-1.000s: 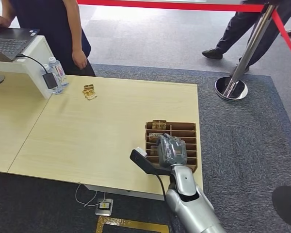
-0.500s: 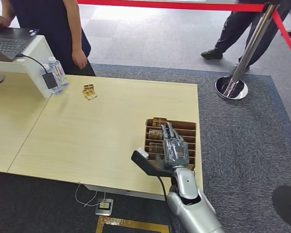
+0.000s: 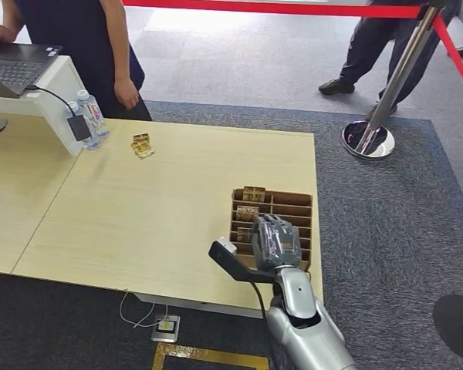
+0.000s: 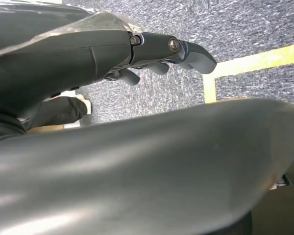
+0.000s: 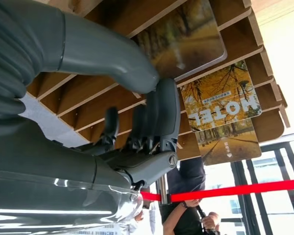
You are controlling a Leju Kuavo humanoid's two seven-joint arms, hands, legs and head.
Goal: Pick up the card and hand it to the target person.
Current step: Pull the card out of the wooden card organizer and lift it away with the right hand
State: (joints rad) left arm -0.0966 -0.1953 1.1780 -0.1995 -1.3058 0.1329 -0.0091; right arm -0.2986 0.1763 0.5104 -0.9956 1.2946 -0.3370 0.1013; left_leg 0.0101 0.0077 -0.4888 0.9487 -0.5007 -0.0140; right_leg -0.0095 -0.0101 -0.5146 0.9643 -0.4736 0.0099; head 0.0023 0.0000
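Head view shows the right hand [image 3: 274, 242] curled over the near rows of the brown slotted card rack [image 3: 302, 206] at the table's [image 3: 159, 208] near right corner, with cards [image 3: 254, 193] standing in the rack's far left slots and a person's hand [image 3: 126, 93] hanging at the far edge. Right wrist view has the fingers [image 5: 164, 115] bent down among the rack's wooden dividers, just beside a card printed HOTEL [image 5: 221, 98], though I cannot tell whether they grip any card. Left wrist view shows the left hand [image 4: 153, 51] above grey carpet [image 4: 249, 24], fingers loosely apart and holding nothing.
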